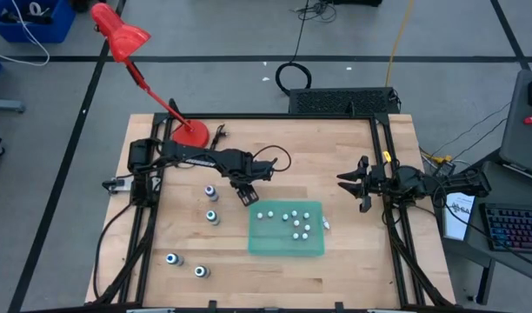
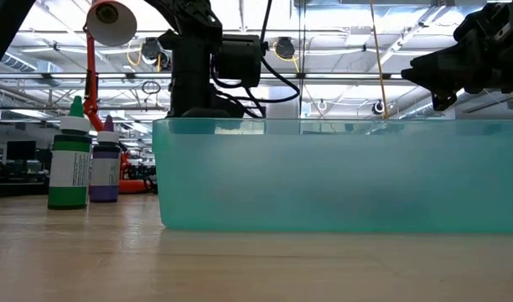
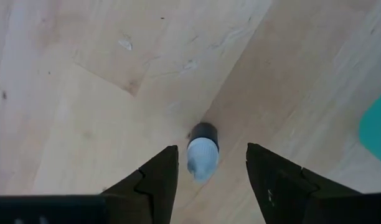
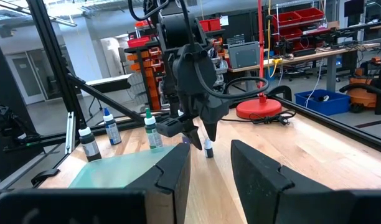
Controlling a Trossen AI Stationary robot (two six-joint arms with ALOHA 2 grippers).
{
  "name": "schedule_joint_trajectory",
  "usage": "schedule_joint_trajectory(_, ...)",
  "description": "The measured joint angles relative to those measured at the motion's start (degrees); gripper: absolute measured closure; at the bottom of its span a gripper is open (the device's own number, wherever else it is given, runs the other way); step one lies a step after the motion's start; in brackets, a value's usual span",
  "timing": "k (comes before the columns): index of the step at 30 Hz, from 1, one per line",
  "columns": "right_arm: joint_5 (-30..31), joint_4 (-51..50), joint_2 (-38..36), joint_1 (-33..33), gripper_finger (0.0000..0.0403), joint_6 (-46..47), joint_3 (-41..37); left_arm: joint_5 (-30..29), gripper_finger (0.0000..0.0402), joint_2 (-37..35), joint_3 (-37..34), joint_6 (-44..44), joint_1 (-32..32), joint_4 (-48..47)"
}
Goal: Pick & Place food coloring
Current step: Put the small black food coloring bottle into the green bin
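Note:
A small food coloring bottle (image 3: 202, 152), pale ribbed cap over a dark body, stands upright on the wood. My left gripper (image 3: 210, 148) hangs open above it, pointing down, one finger on either side without touching; the right wrist view shows this gripper (image 4: 200, 138) beside the bottle (image 4: 208, 148). Several tiny whitish bottles (image 1: 296, 224) lie in the teal tray (image 1: 266, 243). Two bigger bottles (image 1: 210, 192) (image 1: 213, 216) stand left of the tray and two more (image 1: 172, 258) (image 1: 201, 271) nearer the front. My right gripper (image 1: 355, 184) waits open, raised at the table's right.
A red desk lamp has its base (image 1: 192, 132) at the far left of the table, with its cord beside it. One tiny whitish bottle (image 1: 326, 225) lies just outside the tray's right wall. Black frame rails (image 1: 383, 174) run along the table's edges. Bare wood lies between tray and right arm.

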Motion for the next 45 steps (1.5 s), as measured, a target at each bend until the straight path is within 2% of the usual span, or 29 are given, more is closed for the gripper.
schedule_joint_trajectory(15, 0.0, 0.0, 0.0, 0.0, 0.0298, 0.0, 0.0, 0.0, 0.0213, 0.0, -0.1, -0.2, 0.0, -0.7)
schedule_joint_trajectory(25, 0.0, 0.0, 0.0, 0.0, 0.0298, 0.0, 0.0, 0.0, 0.0213, 0.0, -4.2, -0.3, 0.4, 2.5)
schedule_joint_trajectory(45, 0.0, 0.0, 0.0, 0.0, 0.0298, 0.0, 0.0, -0.8, 0.0213, 0.0, -2.2, 3.0, 0.4, 2.6)
